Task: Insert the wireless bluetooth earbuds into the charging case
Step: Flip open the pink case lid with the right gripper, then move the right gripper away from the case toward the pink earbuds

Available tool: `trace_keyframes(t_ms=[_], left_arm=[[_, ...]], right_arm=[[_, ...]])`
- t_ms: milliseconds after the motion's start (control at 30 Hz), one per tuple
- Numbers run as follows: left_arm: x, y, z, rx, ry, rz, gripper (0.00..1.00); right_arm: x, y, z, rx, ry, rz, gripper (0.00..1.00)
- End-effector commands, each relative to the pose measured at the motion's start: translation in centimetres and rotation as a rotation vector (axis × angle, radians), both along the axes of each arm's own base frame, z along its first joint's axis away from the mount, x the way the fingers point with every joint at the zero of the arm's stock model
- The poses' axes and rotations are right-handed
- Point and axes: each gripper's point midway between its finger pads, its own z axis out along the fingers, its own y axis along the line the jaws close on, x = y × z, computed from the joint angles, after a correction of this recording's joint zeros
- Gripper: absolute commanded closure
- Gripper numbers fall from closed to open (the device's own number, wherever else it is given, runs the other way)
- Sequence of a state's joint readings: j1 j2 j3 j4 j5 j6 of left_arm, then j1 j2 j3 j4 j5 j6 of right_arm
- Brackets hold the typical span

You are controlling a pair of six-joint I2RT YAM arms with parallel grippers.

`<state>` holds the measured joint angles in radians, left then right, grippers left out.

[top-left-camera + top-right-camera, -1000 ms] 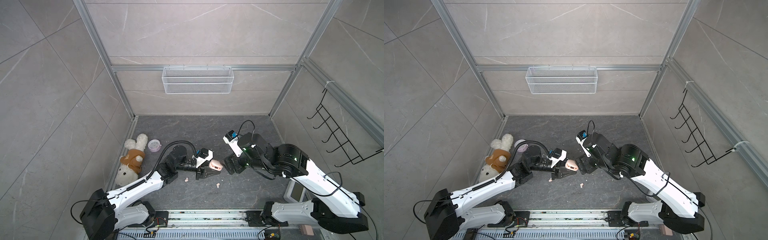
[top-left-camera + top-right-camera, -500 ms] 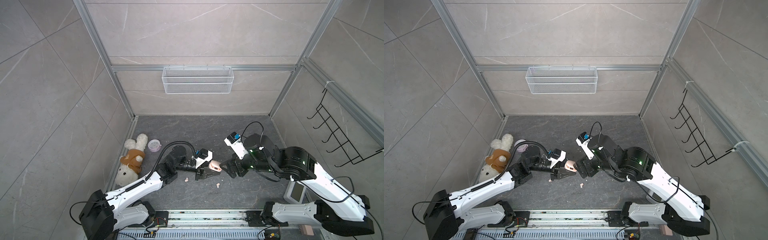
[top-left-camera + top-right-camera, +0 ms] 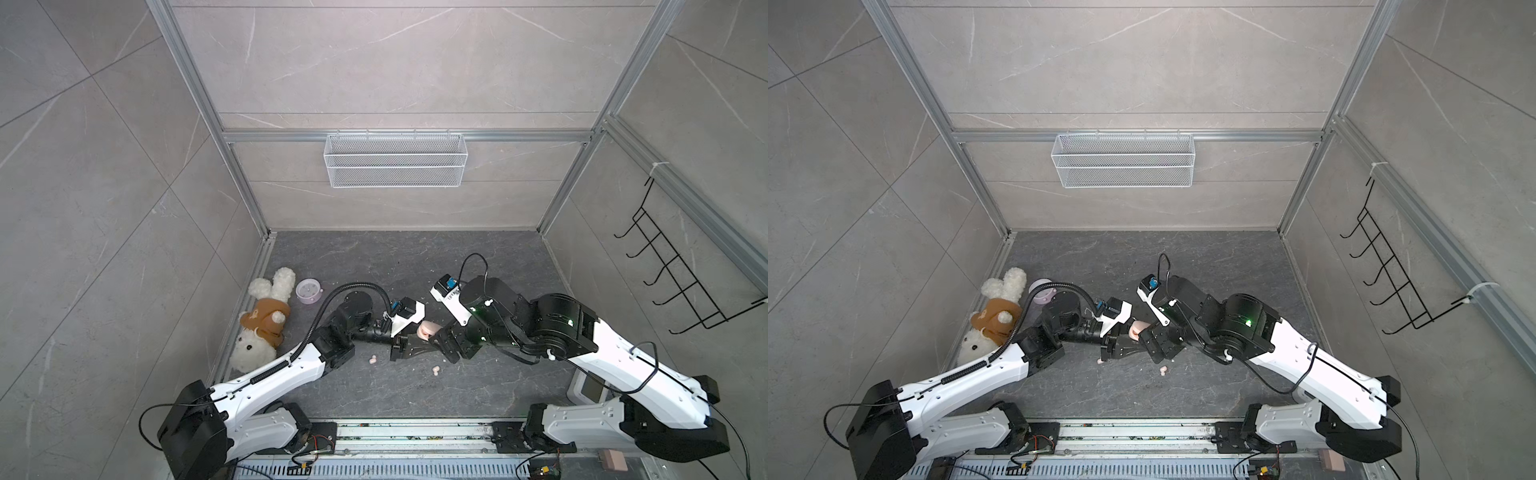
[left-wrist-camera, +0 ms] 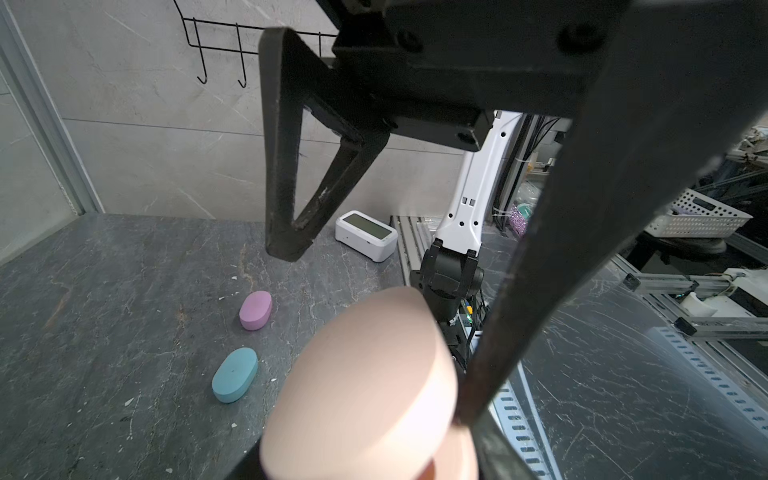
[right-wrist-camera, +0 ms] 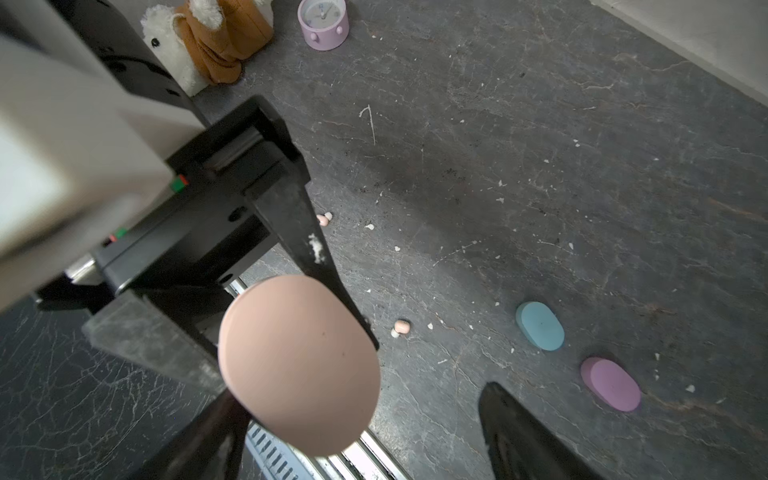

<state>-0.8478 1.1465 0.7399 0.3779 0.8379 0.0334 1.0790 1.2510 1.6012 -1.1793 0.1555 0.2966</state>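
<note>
Left gripper (image 3: 417, 345) grips peach case (image 5: 299, 374), far from walls (image 3: 395, 208); right gripper (image 3: 445, 341) spread around it.

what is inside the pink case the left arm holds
Only the outer shell of the pink case shows; its inside is hidden. Two peach earbuds lie outside on the floor.

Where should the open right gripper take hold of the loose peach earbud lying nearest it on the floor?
Grip the peach earbud across its rounded body, not the pale tip, straight down from above. It lies low on the floor, so the right gripper can likely straddle it only from the top. Steer clear of the peach case in the left gripper.
</note>
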Motion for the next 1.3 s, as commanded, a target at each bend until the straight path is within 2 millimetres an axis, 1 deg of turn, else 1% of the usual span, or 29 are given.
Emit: trace_keyframes(t_ms=[0,67,333,467,633,767,833,1000,1133,1200,1267], left_arm=[[-0.8,0.4,2.1,-0.054,-0.042,-0.025,0.76],[-0.9,0.4,2.2,-0.057,-0.044,-0.027,0.76],[-1.2,0.6,2.6,-0.069,-0.052,-0.034,0.77],[-1.3,0.6,2.7,-0.071,-0.055,-0.035,0.76],[-1.1,0.6,2.8,-0.072,-0.053,-0.019,0.77],[-0.7,0.7,2.8,-0.071,-0.049,0.012,0.77],[-0.3,0.7,2.8,-0.069,-0.045,0.038,0.78],[1.0,0.9,2.7,-0.051,-0.024,0.128,0.78],[1.7,1.5,2.5,-0.052,-0.018,0.189,0.78],[2.0,1.9,2.4,-0.055,-0.019,0.22,0.78],[2.3,2.2,2.2,-0.052,-0.018,0.247,0.78]], right_arm=[[1.4,-1.4,1.7,-0.001,-0.072,-0.083,0.11],[1.7,-1.9,2.2,0.005,-0.078,-0.104,0.1],[3.5,-3.2,1.6,-0.035,-0.069,-0.199,0.09],[3.7,-3.0,1.8,-0.02,-0.057,-0.203,0.09],[3.2,-2.5,2.1,0.011,-0.036,-0.173,0.09],[2.3,-2.3,2.2,0.041,-0.005,-0.141,0.09],[1.8,-2.3,2.4,0.063,0.008,-0.13,0.08],[0.6,-2.0,3.7,0.152,0.035,-0.108,0.08],[0.0,-1.9,4.0,0.194,0.07,-0.117,0.08],[0.0,-2.1,3.9,0.202,0.08,-0.137,0.08],[0.0,-2.5,3.4,0.203,0.098,-0.169,0.07]])
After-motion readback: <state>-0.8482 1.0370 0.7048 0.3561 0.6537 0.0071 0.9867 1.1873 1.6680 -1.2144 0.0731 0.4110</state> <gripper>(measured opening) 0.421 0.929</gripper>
